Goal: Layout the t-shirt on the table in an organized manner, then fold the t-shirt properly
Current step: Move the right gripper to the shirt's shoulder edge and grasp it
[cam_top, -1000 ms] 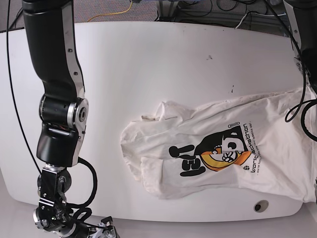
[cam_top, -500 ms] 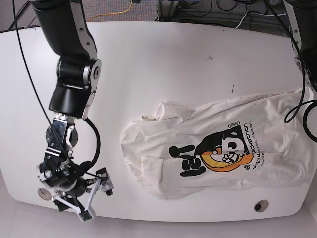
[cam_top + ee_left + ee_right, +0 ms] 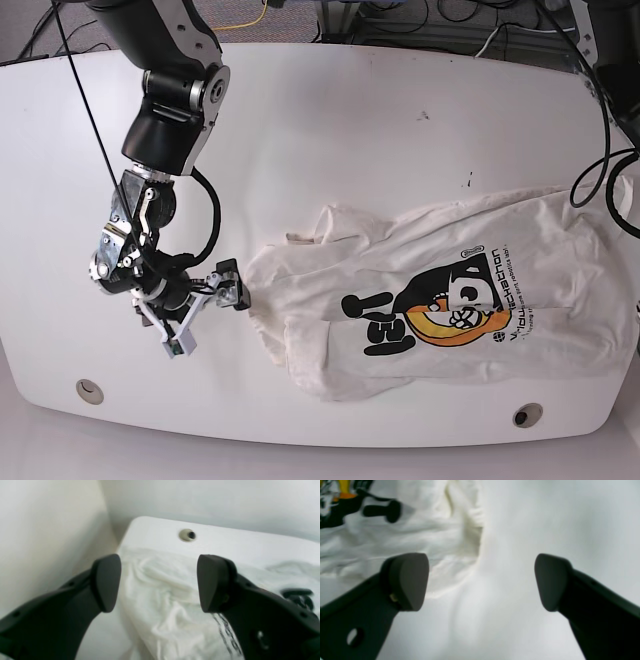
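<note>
The t-shirt [image 3: 440, 300] lay crumpled on the right half of the surface [image 3: 330, 130], print side up, collar end toward the left and hem end running toward the right edge. It wasn't flat: folds bunched near the collar, one sleeve tucked under.

Right end effector [image 3: 200, 310] was spread wide, nothing between its fingers, sitting low just beside the shirt's left edge. In the right wrist view its fingertips [image 3: 407, 580] framed the cloth's edge and bare surface. Left end effector [image 3: 157, 582] was part open and empty, hovering over wrinkled fabric near the corner w/ a grommet hole [image 3: 187, 535]; it's out of frame in the base view.

Judgement: still the layout stage, no grasp made yet.

Risks from here:
- Right end effector could close on bare surface or only a thin lip of cloth, since just part of its gap covered fabric; the pinch would then slip.
- Grabbing two layers at the bunched collar would drag the folds along rather than flatten them.
- Left side pulling w/ hem near the edge could slide the shirt off it.
</note>
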You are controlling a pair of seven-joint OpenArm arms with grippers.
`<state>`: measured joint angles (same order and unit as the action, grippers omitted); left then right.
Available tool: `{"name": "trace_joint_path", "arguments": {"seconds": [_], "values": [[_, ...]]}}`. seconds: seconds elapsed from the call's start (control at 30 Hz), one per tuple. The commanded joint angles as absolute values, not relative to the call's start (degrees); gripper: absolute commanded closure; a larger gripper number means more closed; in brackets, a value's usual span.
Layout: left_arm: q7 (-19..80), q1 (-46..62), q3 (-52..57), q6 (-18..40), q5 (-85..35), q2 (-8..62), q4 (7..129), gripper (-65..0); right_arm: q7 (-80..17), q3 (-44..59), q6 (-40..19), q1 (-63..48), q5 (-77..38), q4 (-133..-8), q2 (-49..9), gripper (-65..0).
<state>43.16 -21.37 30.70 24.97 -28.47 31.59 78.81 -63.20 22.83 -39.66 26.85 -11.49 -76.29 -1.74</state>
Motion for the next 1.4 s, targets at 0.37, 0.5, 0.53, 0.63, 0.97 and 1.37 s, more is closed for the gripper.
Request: {"name": "trace_joint_path", "arguments": {"seconds": [0.37, 0.5, 0.53, 0.63, 0.97, 1.37], "values": [[43.7, -6.5, 34.4, 24.5, -38.7, 32.2, 93.5, -44.6, -60.9, 22.6, -40.0, 22.7, -29.2, -68.7, -2.2, -65.0], [45.7, -5.1, 34.9, 24.5, -40.9, 32.2, 94.0, -44.6, -60.4, 22.6, -40.0, 22.7, -29.5, -65.8, -2.4, -65.0], [46.1, -5.1, 35.5, 24.5, -41.3, 32.2, 94.0, -44.6, -60.3, 22.6, -40.0, 22.7, -29.6, -65.0, -2.4, -65.0], [47.4, -4.4, 37.8, 24.5, -42.2, 32.2, 94.0, -44.6, -58.5, 22.5, -40.0, 22.7, -29.6, -63.0, -2.2, -65.0], [50.0, -4.1, 41.1, 24.5, -43.1, 32.1, 94.0, -44.6, -52.7, 22.1, -40.0, 22.8, -29.6, -55.3, -2.1, -65.0], [50.8, -2.9, 42.9, 24.5, -43.2, 32.1, 94.0, -44.6, -51.5, 22.2, -40.0, 25.0, -29.6, -53.6, -2.0, -26.0]]}}
